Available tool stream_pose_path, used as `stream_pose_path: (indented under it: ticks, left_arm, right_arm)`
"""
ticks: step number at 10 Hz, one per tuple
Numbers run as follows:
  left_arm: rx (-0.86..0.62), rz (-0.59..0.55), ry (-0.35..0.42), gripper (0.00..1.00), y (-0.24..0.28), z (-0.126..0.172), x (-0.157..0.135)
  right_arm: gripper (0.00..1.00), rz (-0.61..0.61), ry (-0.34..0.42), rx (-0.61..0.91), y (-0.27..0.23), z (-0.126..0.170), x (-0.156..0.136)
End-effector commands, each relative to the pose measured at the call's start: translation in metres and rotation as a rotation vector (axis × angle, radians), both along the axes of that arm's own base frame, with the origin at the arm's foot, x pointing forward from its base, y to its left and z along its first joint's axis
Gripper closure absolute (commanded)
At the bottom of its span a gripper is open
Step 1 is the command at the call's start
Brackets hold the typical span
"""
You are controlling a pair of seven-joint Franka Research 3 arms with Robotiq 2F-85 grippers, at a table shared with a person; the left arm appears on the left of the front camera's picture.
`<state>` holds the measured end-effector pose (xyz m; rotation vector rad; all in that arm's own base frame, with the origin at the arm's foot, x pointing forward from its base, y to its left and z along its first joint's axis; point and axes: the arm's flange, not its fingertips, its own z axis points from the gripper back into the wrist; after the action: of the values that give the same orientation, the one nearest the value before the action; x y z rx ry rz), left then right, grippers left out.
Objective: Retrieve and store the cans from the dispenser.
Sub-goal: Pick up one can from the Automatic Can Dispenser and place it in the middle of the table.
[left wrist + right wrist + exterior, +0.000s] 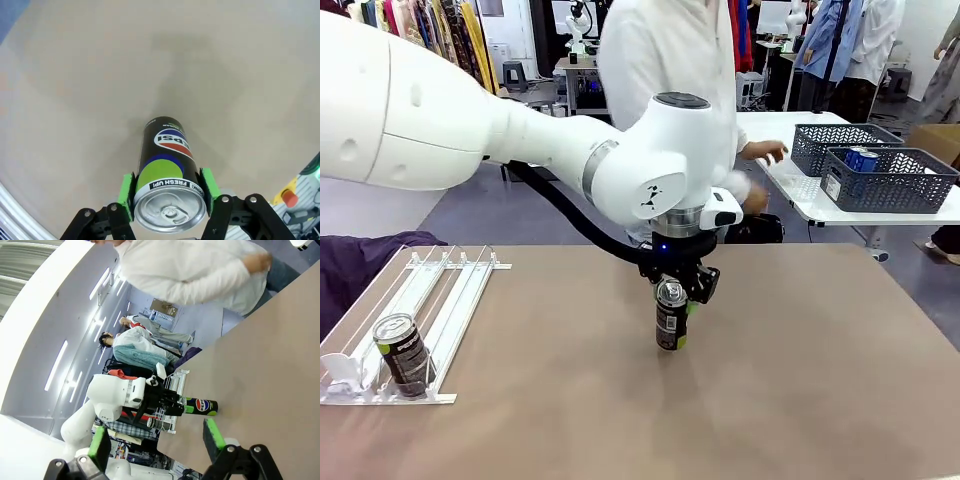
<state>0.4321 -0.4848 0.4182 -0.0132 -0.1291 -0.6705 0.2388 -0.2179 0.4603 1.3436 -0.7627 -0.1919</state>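
Observation:
A dark can (670,326) with green marks stands upright at the middle of the table. My left gripper (673,303) is shut on its upper part from above. In the left wrist view the green pads (126,191) press both sides of this can (167,150) just under its silver top. Another dark can (402,354) stands at the low end of the white dispenser (455,300) at the table's left. My right gripper (156,441) is open with nothing between its fingers, well off from the held can (201,406).
Two dark grey baskets (910,187) sit on a white side table at the back right, one holding blue cans (861,158). A person in white stands at the far side, a hand (765,152) stretched toward the baskets. The brown tabletop (800,380) spreads out around the held can.

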Motion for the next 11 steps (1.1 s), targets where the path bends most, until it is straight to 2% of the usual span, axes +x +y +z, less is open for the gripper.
stream_pose_path:
  ticks: [1, 3, 4, 5, 6, 9, 11]
  left_arm:
    - [0.018, 0.012, 0.000, 1.00, 0.002, 0.014, 0.005]
    - [0.033, 0.003, 0.022, 1.00, 0.004, 0.009, 0.004]
    - [0.030, 0.004, 0.031, 0.73, 0.004, 0.010, 0.005]
    - [0.031, 0.002, 0.024, 0.16, 0.004, 0.010, 0.005]
    - [0.027, 0.003, 0.026, 0.00, 0.004, 0.010, 0.005]
    - [-0.034, 0.027, 0.023, 0.00, 0.016, 0.028, 0.004]
    - [-0.128, 0.033, 0.021, 0.00, 0.049, 0.076, -0.010]
  right_arm:
    - [0.00, -0.010, -0.030, 0.012, 0.001, 0.004, 0.003]
    - [0.00, -0.010, -0.030, 0.012, 0.001, 0.004, 0.003]
    - [0.00, -0.010, -0.030, 0.012, 0.001, 0.004, 0.003]
    - [0.00, -0.010, -0.030, 0.012, 0.001, 0.004, 0.003]
    - [0.00, -0.010, -0.030, 0.012, 0.001, 0.004, 0.003]
    - [0.00, -0.010, -0.030, 0.012, 0.001, 0.004, 0.003]
    - [0.00, -0.010, -0.030, 0.012, 0.001, 0.004, 0.003]
